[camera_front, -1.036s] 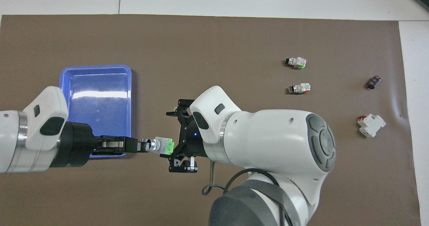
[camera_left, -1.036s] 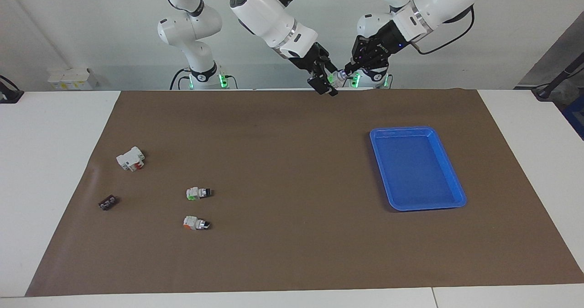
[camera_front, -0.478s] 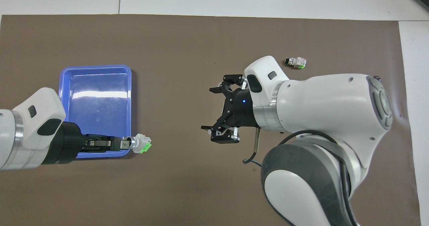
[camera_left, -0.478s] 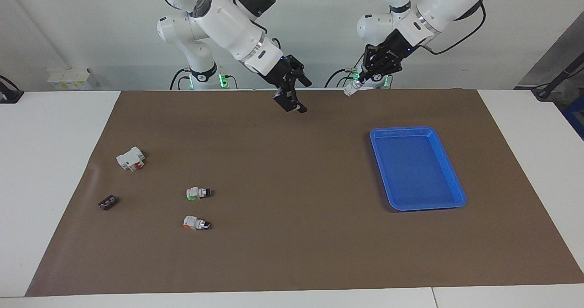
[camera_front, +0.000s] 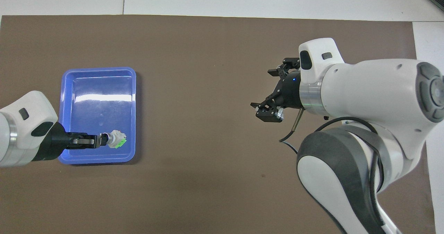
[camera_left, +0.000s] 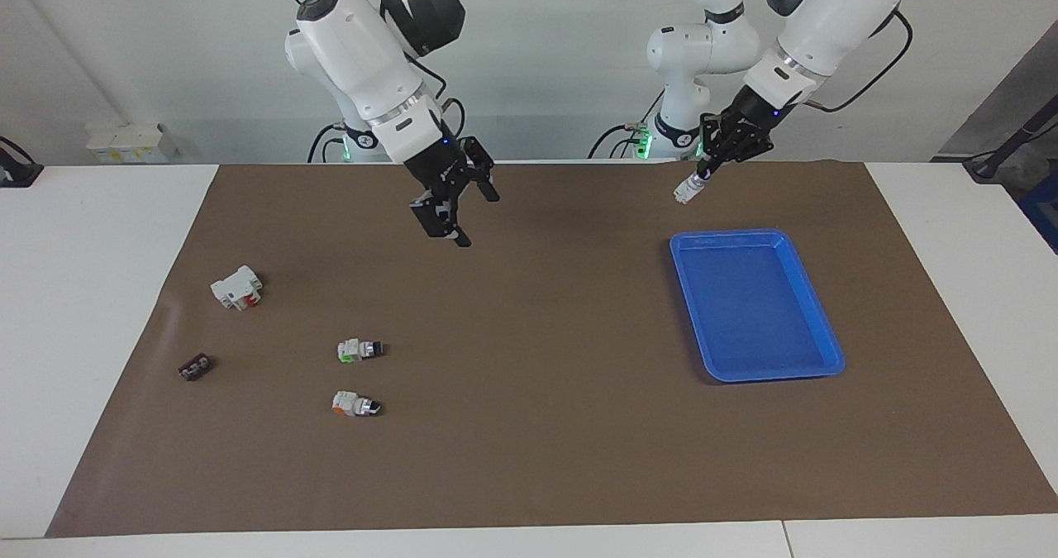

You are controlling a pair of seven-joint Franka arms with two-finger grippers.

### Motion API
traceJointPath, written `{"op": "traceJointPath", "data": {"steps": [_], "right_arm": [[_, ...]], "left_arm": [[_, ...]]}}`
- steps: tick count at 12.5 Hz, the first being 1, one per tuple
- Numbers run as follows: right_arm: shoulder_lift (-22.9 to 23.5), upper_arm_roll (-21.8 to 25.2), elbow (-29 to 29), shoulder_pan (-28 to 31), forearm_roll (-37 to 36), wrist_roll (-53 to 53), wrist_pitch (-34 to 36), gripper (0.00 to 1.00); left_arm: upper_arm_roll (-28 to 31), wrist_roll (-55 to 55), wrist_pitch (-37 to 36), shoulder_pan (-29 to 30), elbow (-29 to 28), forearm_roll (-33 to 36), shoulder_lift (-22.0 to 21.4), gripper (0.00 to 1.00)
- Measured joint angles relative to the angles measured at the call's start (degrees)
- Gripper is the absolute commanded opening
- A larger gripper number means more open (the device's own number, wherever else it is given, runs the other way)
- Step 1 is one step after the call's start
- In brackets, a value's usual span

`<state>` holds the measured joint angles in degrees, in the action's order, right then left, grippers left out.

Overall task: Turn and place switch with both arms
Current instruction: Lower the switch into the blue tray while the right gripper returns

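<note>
Up at the robots' end of the mat (camera_left: 529, 426), we see the left gripper (camera_left: 693, 184) in the air, clamped on the switch (camera_left: 685, 191) by its knob end. From its fingertips the switch sticks out with the green block (camera_front: 121, 143) leading. In the overhead view it lies over the near corner of the blue tray (camera_left: 814, 310); in the facing view it hangs clear above the mat just beside the tray's rim nearest the robots, not touching either. We can't tell exactly how high.

Well apart from it, toward its own end of the table, the right gripper (camera_left: 453, 211) hangs over bare mat with its jaws spread wide, holding nothing.

Farther out from the right gripper, all on the mat: a white block with red parts (camera_left: 236, 287), then a switch with a lime-green corner (camera_left: 359, 349) and a small dark part (camera_left: 195, 367), then a switch with an orange end (camera_left: 355, 403) farthest. These are hidden by the right arm in the overhead view.
</note>
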<state>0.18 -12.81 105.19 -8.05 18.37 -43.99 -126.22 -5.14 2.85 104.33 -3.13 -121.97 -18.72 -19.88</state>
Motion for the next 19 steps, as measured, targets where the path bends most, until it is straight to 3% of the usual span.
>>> {"op": "traceJointPath", "data": {"steps": [3,6,10,14,15,16,18,19], "right_arm": [[0.0,0.1,-0.8,1.0,-12.9,21.3,0.0,1.00],[-0.2,2.8,-1.2,0.8,-18.2,38.5,3.6,1.00],[-2.2,11.6,-3.4,1.4,-18.4,42.0,11.6,1.00],[-3.3,14.2,-11.6,5.3,-18.4,43.6,28.4,1.00],[-3.3,15.2,-12.4,5.4,-18.4,45.1,31.3,1.00],[-3.4,16.3,-12.5,5.4,-18.4,46.1,33.4,1.00],[-3.4,17.3,-12.2,5.4,-18.4,46.2,34.9,1.00],[-3.4,17.6,-12.2,5.3,-18.4,46.2,35.7,1.00]], "left_arm": [[1.5,1.2,5.0,0.0,-3.9,5.9,0.0,0.00],[2.1,1.7,10.6,0.0,-6.4,8.6,1.4,0.00],[1.9,1.8,18.2,-0.2,-8.5,11.5,8.1,0.00],[1.7,2.1,25.1,-0.8,-12.1,12.0,12.9,0.00],[1.7,2.2,26.0,-1.1,-12.5,12.1,13.7,0.19],[1.6,2.3,26.4,-1.2,-12.6,12.1,14.2,0.60],[1.6,3.4,26.4,-1.2,-12.5,12.1,14.4,0.99],[1.6,3.9,26.4,-1.2,-12.3,12.1,14.4,0.99]]}}
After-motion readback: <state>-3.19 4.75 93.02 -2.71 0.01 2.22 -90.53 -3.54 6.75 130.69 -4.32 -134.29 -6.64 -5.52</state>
